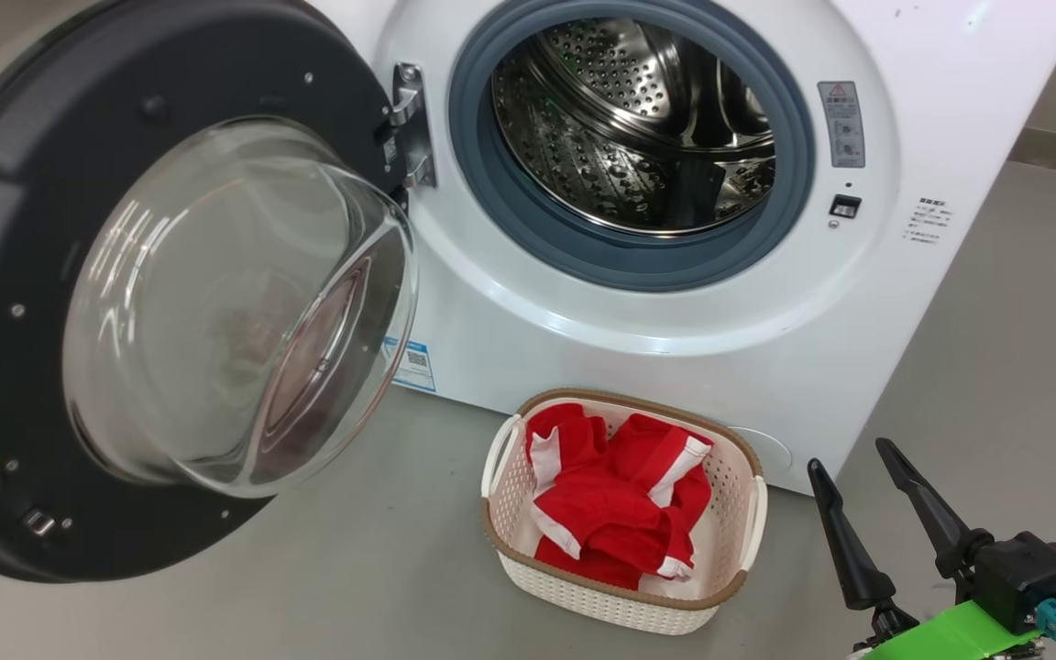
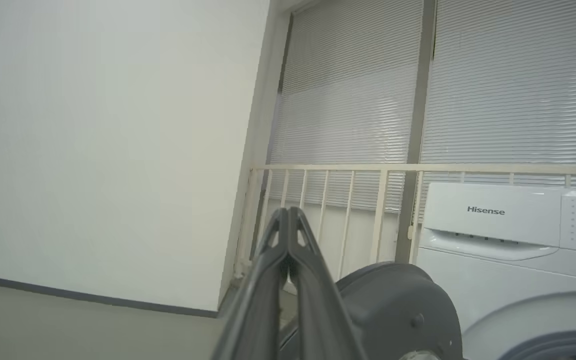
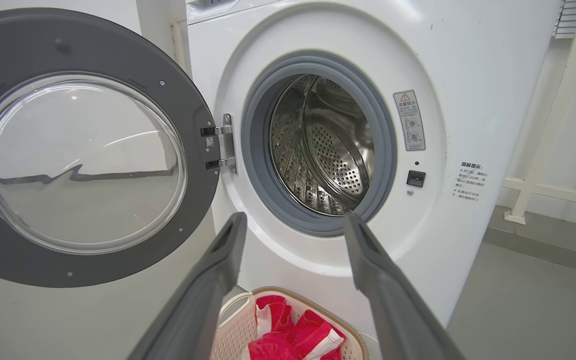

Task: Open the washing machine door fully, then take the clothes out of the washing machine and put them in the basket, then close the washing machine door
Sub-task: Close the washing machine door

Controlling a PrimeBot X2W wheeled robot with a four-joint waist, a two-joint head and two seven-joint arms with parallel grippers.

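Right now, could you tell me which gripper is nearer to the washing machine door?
Left. The left gripper, shut, is beside the washing machine door; the right gripper, open, is off beyond the basket.

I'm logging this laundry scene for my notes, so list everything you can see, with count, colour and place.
washing machine: one, white, centre
washing machine door: one, black rim, clear glass, swung open at left
basket: one, cream, brown rim, on the floor before the machine
clothes: a heap, red with white trim, in the basket
railing: one, cream, behind the machine
blinds: grey, behind the railing
left gripper: dark, shut, near the door's outer side
right gripper: dark, open, right of the basket
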